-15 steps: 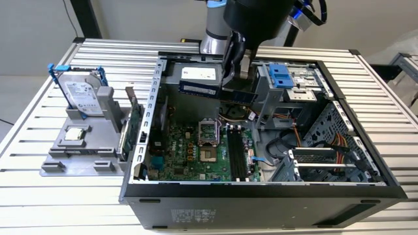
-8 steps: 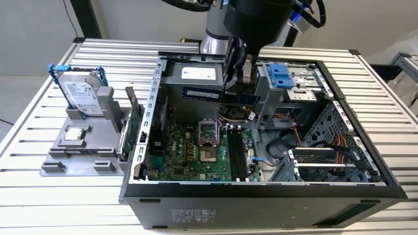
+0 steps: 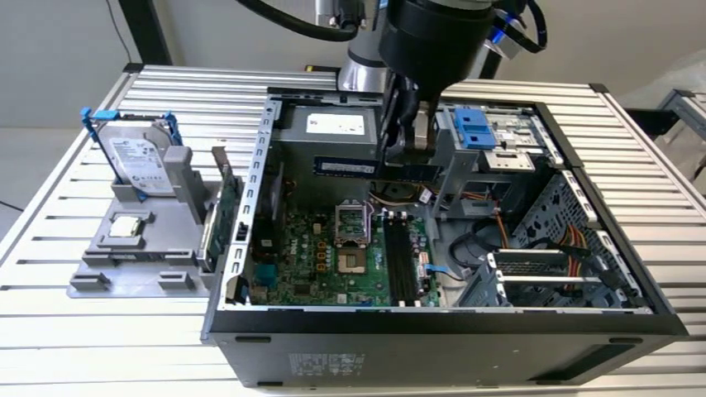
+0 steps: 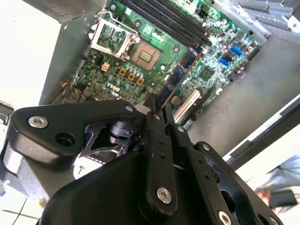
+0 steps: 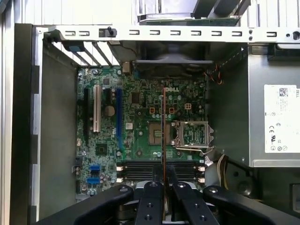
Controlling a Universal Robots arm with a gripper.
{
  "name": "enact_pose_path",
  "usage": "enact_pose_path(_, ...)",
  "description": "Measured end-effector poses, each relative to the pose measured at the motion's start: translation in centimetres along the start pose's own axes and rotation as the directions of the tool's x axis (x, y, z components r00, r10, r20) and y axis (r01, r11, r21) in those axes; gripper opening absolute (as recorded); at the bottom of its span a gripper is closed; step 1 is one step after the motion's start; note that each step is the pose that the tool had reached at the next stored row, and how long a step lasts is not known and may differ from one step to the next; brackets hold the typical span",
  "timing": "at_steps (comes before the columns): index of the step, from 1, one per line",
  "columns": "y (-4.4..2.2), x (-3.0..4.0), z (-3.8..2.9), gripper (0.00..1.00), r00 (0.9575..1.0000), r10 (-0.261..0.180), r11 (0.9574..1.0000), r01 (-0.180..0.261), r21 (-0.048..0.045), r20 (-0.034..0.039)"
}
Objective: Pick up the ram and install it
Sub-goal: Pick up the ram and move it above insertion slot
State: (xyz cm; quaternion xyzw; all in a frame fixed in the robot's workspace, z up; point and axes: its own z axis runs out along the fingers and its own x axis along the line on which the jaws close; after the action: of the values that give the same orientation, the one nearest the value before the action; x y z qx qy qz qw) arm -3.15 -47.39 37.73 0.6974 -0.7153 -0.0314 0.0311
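Dark blue-green ram (image 3: 345,168), a flat narrow stick with dark chips, is hanging level inside the open grey metal case (image 3: 441,318), clear above the green motherboard (image 3: 320,256). Black gripper (image 3: 405,159) is clamping it, matte fingers (image 5: 152,201) pressing both faces of the thin board.

The claw (image 5: 164,174) is matt black. Its two slim fingers (image 5: 151,204) are dotted with small round holes. Broad, rounded outer links (image 4: 70,124) beside them are pinned with silver screws (image 4: 37,122). Above the claw, a glossy black round wrist housing (image 3: 432,37) meets a silver-grey arm segment (image 3: 362,73), and thick black cables (image 3: 289,22) loop alongside.
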Motion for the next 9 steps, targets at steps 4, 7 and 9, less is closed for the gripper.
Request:
enact_pose_path(4,-0.01,0.00,0.20,0.00,1.0000,-0.007,1.0000,0.007,0.0035,-0.0006)
enact_pose_path(7,-0.02,0.00,0.24,0.00,1.0000,-0.009,1.0000,0.009,0.0037,-0.0007)
enact_pose_path(9,-0.02,0.00,0.26,0.00,1.0000,-0.009,1.0000,0.009,0.0037,-0.0007)
